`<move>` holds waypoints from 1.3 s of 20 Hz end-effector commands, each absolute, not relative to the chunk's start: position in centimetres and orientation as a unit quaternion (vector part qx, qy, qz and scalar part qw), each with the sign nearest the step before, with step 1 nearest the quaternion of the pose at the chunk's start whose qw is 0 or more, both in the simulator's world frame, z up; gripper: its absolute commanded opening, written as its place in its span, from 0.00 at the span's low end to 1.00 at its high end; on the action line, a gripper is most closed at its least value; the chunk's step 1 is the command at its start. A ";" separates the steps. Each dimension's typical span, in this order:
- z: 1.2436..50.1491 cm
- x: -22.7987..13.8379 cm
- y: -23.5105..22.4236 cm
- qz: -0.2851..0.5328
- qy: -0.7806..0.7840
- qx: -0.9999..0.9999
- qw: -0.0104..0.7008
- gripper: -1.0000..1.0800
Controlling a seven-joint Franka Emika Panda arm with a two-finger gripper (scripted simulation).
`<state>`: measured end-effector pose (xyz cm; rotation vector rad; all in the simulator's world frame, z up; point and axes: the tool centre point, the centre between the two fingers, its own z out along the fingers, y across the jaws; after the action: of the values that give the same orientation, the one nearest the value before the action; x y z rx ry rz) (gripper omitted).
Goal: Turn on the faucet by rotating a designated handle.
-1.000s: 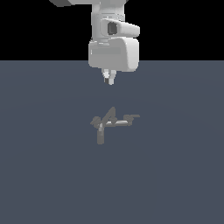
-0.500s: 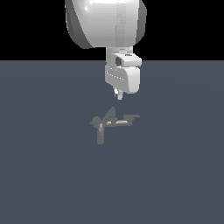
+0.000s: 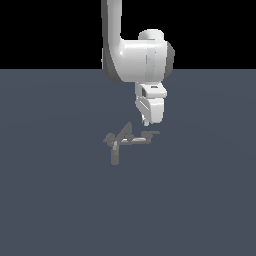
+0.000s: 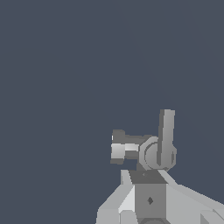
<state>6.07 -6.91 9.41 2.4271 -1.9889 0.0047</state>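
The faucet (image 3: 122,141) was seen just left of the exterior frame's centre, its handle (image 3: 139,139) reaching right. The gripper (image 3: 146,123) was poised just above the handle's crossbar tip; whether its jaws stood wide or narrow could not be told. A slightly misplaced descent might glance off the slim rod, leaving it unturned.
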 end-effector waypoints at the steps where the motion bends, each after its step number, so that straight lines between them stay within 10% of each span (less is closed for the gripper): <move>1: 8.3 6.7 -7.8 0.002 -0.651 0.759 0.001 0.00; 26: 6.1 5.5 -11.9 0.000 -0.682 0.731 0.000 0.00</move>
<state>5.97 -11.43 6.08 2.2974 -2.1431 0.0000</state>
